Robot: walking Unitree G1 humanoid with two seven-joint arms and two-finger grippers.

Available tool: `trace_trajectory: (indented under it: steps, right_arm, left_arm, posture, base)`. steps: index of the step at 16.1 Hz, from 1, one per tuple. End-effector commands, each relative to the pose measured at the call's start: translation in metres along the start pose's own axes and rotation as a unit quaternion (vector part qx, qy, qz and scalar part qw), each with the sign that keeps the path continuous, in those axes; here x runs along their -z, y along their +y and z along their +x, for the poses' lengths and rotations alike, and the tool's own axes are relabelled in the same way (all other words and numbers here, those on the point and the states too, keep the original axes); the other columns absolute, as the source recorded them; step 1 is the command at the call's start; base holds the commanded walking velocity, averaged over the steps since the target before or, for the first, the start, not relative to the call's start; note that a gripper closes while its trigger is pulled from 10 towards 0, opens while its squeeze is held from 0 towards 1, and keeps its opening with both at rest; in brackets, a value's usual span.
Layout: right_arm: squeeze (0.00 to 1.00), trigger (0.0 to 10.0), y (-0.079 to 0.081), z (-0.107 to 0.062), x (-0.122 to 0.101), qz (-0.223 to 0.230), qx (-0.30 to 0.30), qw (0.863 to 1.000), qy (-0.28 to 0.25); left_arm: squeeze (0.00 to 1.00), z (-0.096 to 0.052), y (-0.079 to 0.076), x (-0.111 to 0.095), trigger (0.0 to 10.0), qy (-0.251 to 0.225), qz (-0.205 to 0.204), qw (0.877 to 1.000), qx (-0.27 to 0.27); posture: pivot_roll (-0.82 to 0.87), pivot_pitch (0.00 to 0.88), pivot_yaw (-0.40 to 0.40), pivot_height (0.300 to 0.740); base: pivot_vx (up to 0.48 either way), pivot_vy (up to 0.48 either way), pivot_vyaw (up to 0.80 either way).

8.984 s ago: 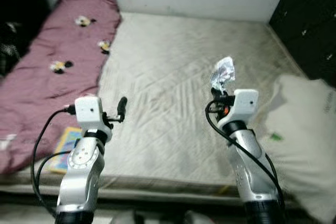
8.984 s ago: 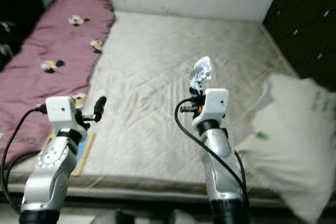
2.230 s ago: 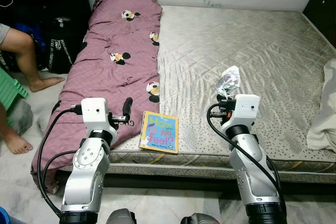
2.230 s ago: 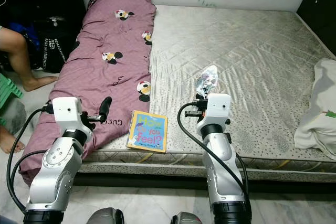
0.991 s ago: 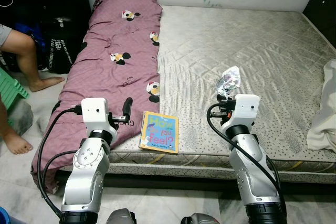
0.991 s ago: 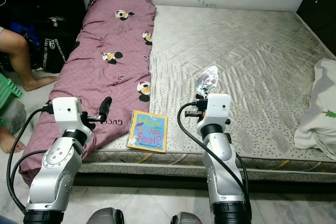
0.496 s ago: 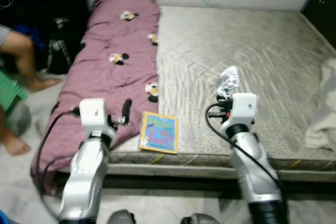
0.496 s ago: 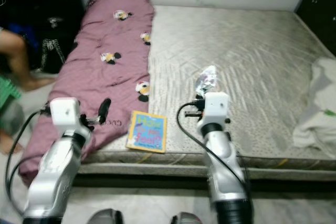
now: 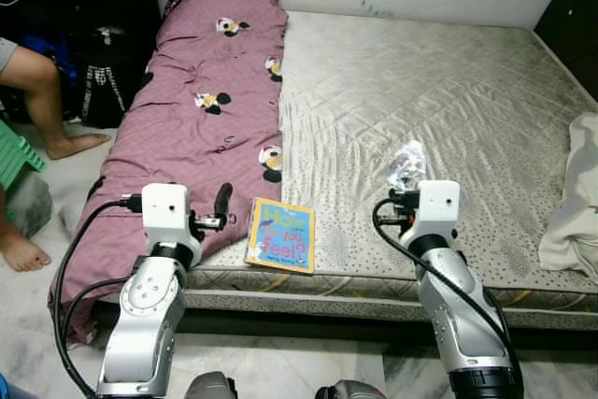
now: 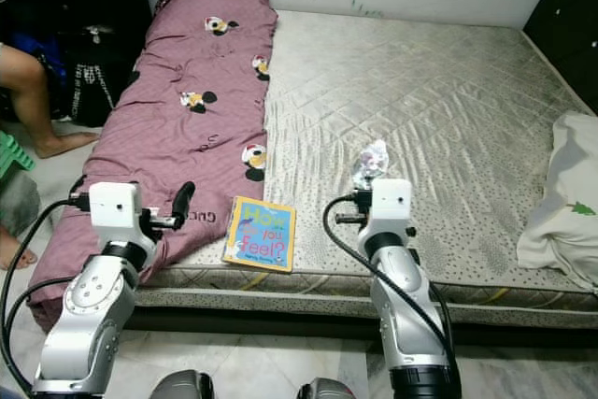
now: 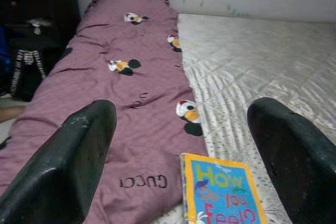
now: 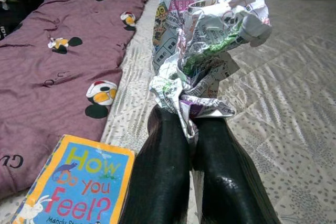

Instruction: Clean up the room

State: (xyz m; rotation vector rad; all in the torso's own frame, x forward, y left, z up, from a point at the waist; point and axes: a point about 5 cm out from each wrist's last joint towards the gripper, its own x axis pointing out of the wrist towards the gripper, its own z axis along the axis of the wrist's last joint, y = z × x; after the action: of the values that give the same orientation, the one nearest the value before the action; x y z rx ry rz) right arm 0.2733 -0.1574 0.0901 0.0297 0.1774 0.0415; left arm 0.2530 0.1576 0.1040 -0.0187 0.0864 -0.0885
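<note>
A crumpled printed paper wad [image 12: 210, 40] sticks up from my right gripper [image 12: 190, 121], which is shut on its lower end. In the eye views that paper wad [image 9: 405, 163] hovers over the front part of the grey mattress [image 9: 448, 72]. My left gripper [image 11: 181, 108] is open with nothing between its fingers, held above the front end of the purple blanket [image 9: 206, 91]. A colourful children's book [image 9: 280, 235] lies flat at the mattress's front edge, between the two arms.
A white cloth bundle [image 9: 575, 203] lies at the mattress's right edge. A person's leg [image 9: 42, 91] and foot [image 9: 19, 249] are on the floor at the left, beside dark bags [image 9: 103, 72] and a green stool [image 9: 14, 151]. A dark cabinet [image 9: 579, 7] stands at the far right.
The camera has backed away and turned left since nine seconds ago, bringing the person into view. Both arms keep their pose; the paper stays in the right gripper.
</note>
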Motion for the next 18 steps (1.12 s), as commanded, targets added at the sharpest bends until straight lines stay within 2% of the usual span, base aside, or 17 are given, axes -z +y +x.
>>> trace_trajectory:
  steps: [1, 3, 18]
  right_arm:
    - [0.00, 10.0, -0.005, -0.001, -0.002, 0.010, 0.007, 1.000, -0.005]
    - [0.00, 10.0, -0.005, -0.001, -0.002, 0.017, 0.008, 1.000, -0.004]
    - [0.00, 10.0, 0.008, 0.001, -0.013, 0.017, -0.027, 0.999, -0.030]
  left_arm:
    - [0.00, 0.000, -0.002, -0.002, 10.0, 0.002, -0.005, 1.000, 0.008]
    - [0.00, 0.001, -0.002, -0.002, 10.0, 0.000, -0.008, 1.000, 0.010]
    - [0.00, 0.003, 0.000, -0.003, 10.0, 0.001, 0.001, 1.000, 0.004]
  posture:
    - [-0.02, 0.042, -0.063, 0.740]
    - [-0.02, 0.043, -0.058, 0.740]
    - [-0.01, 0.049, -0.059, 0.740]
  base:
    - [0.000, 0.000, 0.00]
    - [0.000, 0.240, -0.69]
    - [0.000, 0.480, 0.00]
